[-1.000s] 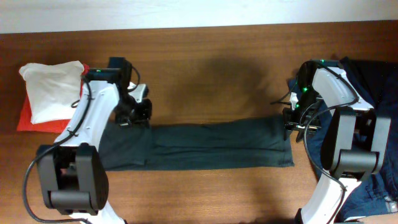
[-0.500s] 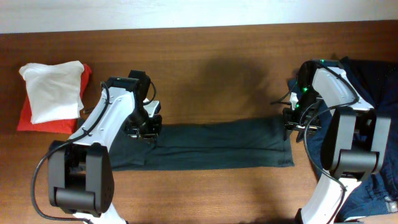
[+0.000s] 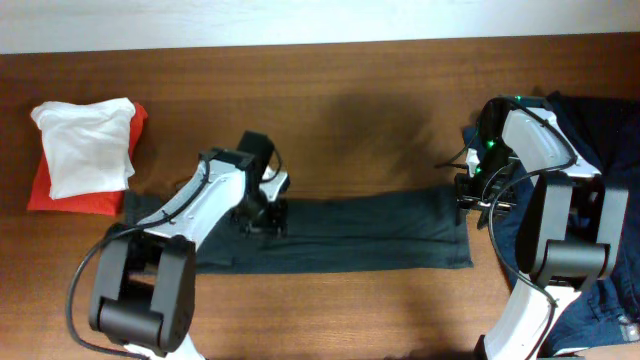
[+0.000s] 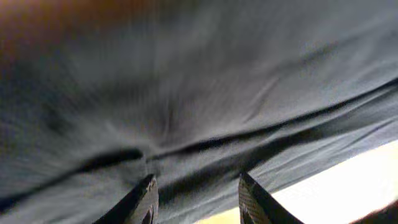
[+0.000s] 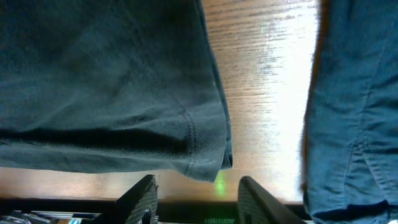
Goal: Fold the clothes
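Note:
A near-black garment (image 3: 360, 235) lies as a long flat strip across the table's middle. My left gripper (image 3: 262, 218) hovers low over its left part. In the left wrist view the gripper (image 4: 198, 180) is open, with the blurred dark cloth (image 4: 186, 93) filling the frame and nothing between the fingers. My right gripper (image 3: 468, 200) is at the strip's right end. In the right wrist view it (image 5: 196, 182) is open and empty, just off the hemmed corner of the dark cloth (image 5: 106, 81).
A folded white cloth (image 3: 85, 145) rests on a red one (image 3: 60, 195) at the far left. A navy blue garment (image 3: 610, 130) is heaped at the right edge, and shows in the right wrist view (image 5: 354, 106). Bare wooden table (image 3: 350, 100) lies behind the strip.
My left arm has swept to the right from the strip's left end toward its middle, uncovering the left end. The right arm has not moved.

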Tool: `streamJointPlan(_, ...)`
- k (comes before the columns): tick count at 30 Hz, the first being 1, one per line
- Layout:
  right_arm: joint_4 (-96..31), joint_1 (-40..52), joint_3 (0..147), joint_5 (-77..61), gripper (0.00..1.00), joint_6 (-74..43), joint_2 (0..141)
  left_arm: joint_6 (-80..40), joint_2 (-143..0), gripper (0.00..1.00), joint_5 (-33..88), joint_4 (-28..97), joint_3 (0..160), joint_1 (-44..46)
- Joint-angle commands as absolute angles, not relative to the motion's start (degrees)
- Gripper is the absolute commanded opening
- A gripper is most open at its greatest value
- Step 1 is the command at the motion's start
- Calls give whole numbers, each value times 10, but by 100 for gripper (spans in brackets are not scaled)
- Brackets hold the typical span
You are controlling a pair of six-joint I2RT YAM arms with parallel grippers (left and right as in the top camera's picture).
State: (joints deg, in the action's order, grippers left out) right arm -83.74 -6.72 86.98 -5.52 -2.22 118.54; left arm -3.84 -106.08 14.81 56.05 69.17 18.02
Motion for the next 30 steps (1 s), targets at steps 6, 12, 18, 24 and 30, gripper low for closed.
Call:
streamJointPlan(6, -711, -68, 759, -106, 53, 55, 1172, -49, -940, 52, 46, 647, 825, 53)
streamJointPlan(12, -659, -68, 717, -154, 49, 66, 1172, -68, -940, 57, 49, 648, 825, -103)
streamJointPlan(18, -709, -122, 824, -27, 4, -37, 1160, -68, -940, 57, 51, 648, 825, -126)
streamJointPlan(24, -811, -58, 950, -24, 4, -33, 1132, -68, -940, 58, 51, 648, 825, -125)
streamJointPlan(30, -792, 161, 949, -72, 4, -55, 1132, -68, -940, 65, 51, 648, 825, -125)
